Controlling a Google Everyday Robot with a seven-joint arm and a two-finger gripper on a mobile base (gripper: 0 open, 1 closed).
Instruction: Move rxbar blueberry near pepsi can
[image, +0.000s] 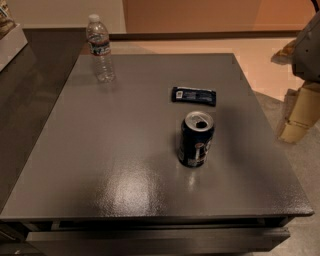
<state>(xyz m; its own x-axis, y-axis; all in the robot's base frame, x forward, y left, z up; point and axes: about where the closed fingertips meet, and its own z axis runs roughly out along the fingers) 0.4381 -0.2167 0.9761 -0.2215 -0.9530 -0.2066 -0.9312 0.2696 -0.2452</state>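
While the pepsi can (196, 139) stands upright on the grey table (100, 165), silver top up and its mouth open, the rxbar blueberry (194, 95) lies flat just behind it, on the side away from the camera. Dark blue wrapper, white print towards its left end, long side running left to right across the table. Bar and can are near each other but apart, with a strip of bare tabletop showing between them.

Now look to the right of the can: the gripper (299, 114) hangs out past the table's right edge, well apart from the can, a pale beige shape close to the picture's border. Released or clenched? Released, and it touches neither can nor bar. Above it, a rounded grey-white piece of the arm (309, 47) pokes in at the border.

Far behind the can and well off to its left, a clear water bottle (100, 50) stands upright, white cap on. Glare spreads over the tabletop in front of the can.
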